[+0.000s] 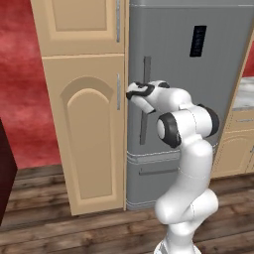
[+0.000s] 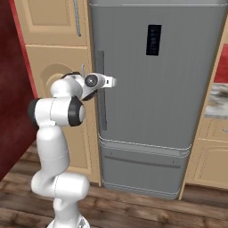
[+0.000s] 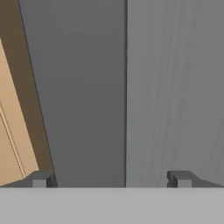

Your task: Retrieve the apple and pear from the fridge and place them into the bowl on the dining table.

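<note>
The tall grey fridge [image 1: 198, 114] [image 2: 178, 89] stands shut, so the apple and pear are hidden. Its long dark vertical handle [image 1: 146, 69] [image 2: 101, 107] runs down the door's left side. My gripper [image 1: 143, 90] [image 2: 113, 82] is open at mid-height on the handle, close in front of it. In the hand view the gripper [image 3: 111, 179] faces the door from very near. There the tan cabinet is on the left, a dark grey band is in the middle, and the lighter fridge door [image 3: 175, 87] is on the right. Nothing is held. The bowl and the dining table are out of view.
A tan wooden cabinet [image 1: 89, 134] [image 2: 49, 67] [image 3: 13, 131] with arched panels adjoins the fridge's left side. Tan counter drawers [image 1: 240, 144] [image 2: 213, 156] stand to its right. The floor [image 1: 59, 228] is wood planks, and a dark object [image 1: 5, 168] is at the left edge.
</note>
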